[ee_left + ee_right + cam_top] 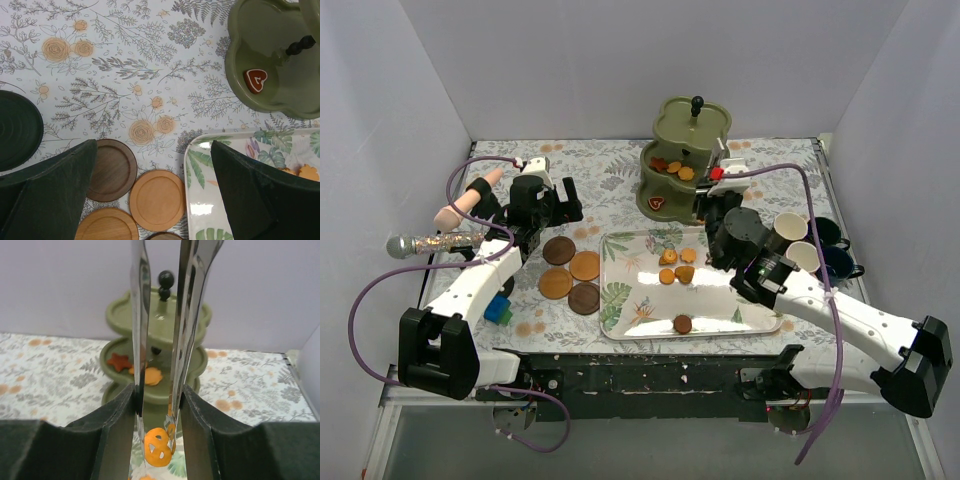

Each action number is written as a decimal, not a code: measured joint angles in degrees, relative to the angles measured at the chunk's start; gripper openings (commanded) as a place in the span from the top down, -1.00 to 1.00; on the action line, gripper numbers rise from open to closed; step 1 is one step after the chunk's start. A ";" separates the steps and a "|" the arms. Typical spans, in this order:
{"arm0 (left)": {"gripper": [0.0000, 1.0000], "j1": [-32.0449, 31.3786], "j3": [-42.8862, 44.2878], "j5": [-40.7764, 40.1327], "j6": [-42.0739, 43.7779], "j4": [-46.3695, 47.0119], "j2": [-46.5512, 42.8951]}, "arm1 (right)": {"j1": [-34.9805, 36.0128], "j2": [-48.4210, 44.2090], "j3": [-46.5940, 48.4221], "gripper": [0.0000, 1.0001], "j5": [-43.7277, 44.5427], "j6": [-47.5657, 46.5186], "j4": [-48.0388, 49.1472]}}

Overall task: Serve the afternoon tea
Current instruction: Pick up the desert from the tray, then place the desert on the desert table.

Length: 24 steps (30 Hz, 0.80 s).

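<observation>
Stand: olive-green, 3 tiers, black knob on top; upright, long axis vertical; placed far centre. Right gripper clamps metal tongs, tips pinching 1 orange biscuit; left gripper spread wide above coasters.

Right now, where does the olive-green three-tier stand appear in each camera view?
Top external: stand at far centre, behind the tray.
Left wrist: stand in upper right corner, heart biscuit on its bottom tier.
Right wrist: stand at centre, behind the tongs.
Shared landmark: the flowered tablecloth beneath it.
</observation>
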 measured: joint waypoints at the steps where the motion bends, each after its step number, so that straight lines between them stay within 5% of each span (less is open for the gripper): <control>1: -0.96 0.00 0.00 0.00 0.00 0.02 0.00 | -1.49 -0.28 -0.07 0.43 -0.66 -0.59 0.98; 12: -0.96 0.00 0.00 -0.02 0.04 0.00 0.00 | -15.67 3.13 -1.22 0.44 -10.08 -3.43 14.23; 24: -0.97 0.00 0.00 -0.24 0.22 0.00 0.00 | -22.75 12.20 -1.09 0.44 -18.45 -2.23 20.02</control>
